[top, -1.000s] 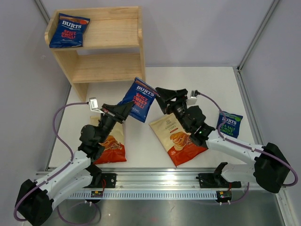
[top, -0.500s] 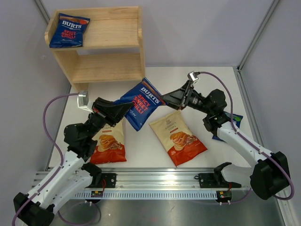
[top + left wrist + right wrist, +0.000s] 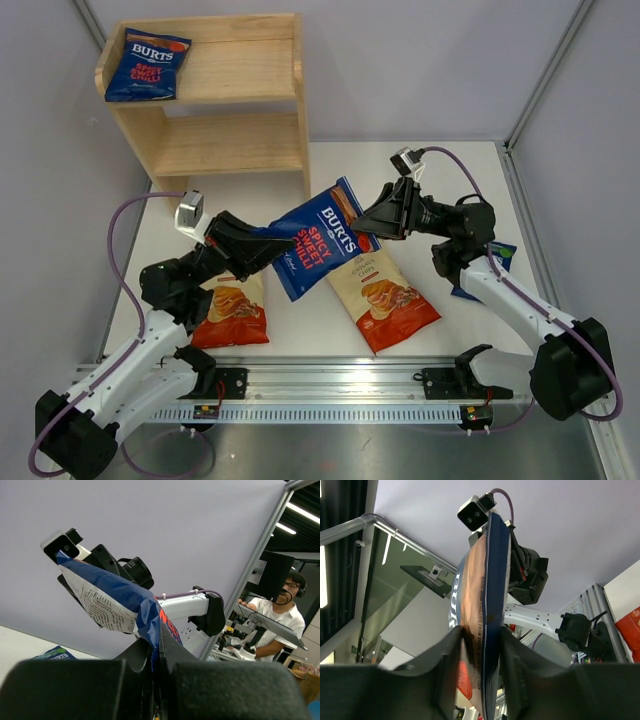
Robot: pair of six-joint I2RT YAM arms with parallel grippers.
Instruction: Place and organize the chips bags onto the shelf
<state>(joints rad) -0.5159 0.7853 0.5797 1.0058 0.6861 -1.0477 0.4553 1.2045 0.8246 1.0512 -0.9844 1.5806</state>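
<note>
- The left fingers (image 3: 75,690) are pinched narrow on the lower-left edge of a blue BURTS bag (image 3: 318,240).
- The right fingers (image 3: 445,680) straddle its upper-right corner.
- The bag hangs tilted at frame centre, above the tabletop (image 3: 300,325).
- A cream bag (image 3: 378,290) lies at its lower right.
- The shelf (image 3: 240,70) stands at the upper left, with a second BURTS bag (image 3: 147,65) on its top tier.

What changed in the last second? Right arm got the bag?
The held Burts bag swung right and flatter, pinched in the left fingers throughout. The right fingers closed partway, turned, and now straddle its top edge; clamped or not, unclear. Shelf bag, both cream bags and the green-topped bag stayed put.
</note>
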